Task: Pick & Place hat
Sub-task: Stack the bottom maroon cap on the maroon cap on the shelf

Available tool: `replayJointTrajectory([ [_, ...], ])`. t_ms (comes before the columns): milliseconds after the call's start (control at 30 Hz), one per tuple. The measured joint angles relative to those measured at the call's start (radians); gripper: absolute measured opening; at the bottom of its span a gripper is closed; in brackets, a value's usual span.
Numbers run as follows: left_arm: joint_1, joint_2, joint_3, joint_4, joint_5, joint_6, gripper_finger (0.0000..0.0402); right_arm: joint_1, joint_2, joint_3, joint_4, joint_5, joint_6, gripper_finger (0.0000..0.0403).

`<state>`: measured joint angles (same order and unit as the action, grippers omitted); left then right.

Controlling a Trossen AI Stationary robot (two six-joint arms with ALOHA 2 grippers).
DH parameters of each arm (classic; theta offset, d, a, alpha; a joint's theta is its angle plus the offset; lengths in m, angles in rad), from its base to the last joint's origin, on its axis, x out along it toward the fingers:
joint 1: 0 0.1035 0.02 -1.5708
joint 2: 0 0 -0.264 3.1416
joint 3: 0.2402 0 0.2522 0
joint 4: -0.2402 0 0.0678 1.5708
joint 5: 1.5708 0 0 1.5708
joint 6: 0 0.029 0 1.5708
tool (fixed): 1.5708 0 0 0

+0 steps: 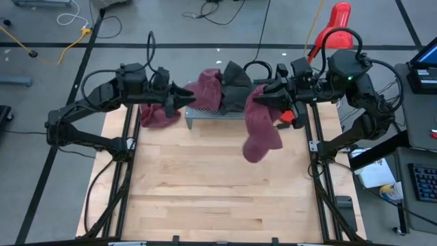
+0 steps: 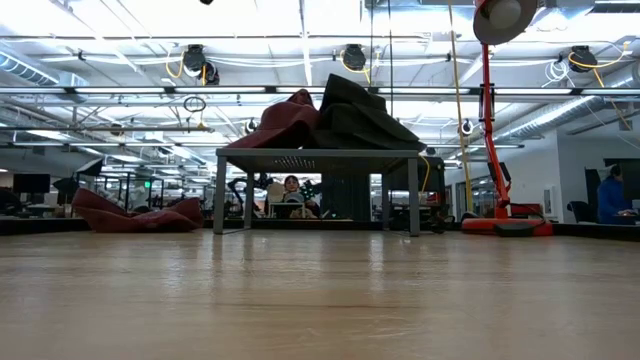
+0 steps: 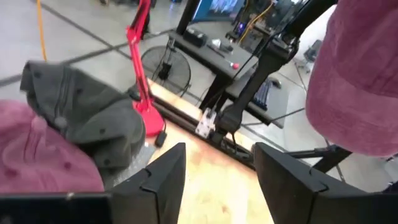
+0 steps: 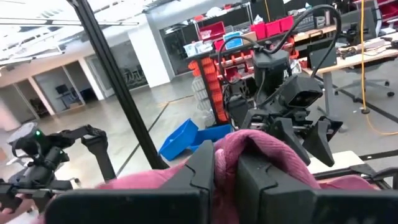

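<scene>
Maroon hat (image 1: 260, 132) in right gripper (image 1: 263, 98), beside hat-piled rack (image 1: 215, 113).

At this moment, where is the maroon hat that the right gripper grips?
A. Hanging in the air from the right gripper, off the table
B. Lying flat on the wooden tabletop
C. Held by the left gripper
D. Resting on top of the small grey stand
A: the right gripper is shut on the maroon hat, which hangs below it; the low view shows no hat on that part of the wooden tabletop.
</scene>
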<state>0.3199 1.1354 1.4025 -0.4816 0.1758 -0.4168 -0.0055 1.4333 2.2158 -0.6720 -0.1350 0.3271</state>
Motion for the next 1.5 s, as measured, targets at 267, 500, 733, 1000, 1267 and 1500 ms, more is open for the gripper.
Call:
replayJointTrajectory([
  [267, -0.029, -0.011, 0.0, -0.028, 0.011, 0.003, 0.0206, -0.041, 0.029, 0.0, 0.025, 0.002, 0.001, 0.0022],
  [500, -0.035, -0.027, 0.0, -0.029, 0.069, 0.022, 0.0188, -0.166, 0.09, 0.001, 0.099, -0.051, 0.009, 0.0022],
  [733, -0.041, -0.038, 0.0, -0.043, 0.174, 0.021, 0.018, -0.294, 0.164, 0.0, 0.223, -0.177, 0.055, 0.0022],
  [1000, -0.041, -0.039, 0.0, -0.047, 0.287, 0.034, 0.0189, -0.416, 0.288, 0.0, 0.408, -0.319, 0.138, 0.0022],
  [1267, -0.041, -0.039, 0.0, -0.051, 0.304, 0.056, 0.0203, -0.502, 0.409, 0.0, 0.593, -0.411, 0.186, 0.0022],
  [1500, -0.04, -0.039, 0.0, -0.106, 0.325, 0.081, 0.0196, -0.553, 0.498, 0.0, 0.695, -0.492, 0.227, 0.0022],
])
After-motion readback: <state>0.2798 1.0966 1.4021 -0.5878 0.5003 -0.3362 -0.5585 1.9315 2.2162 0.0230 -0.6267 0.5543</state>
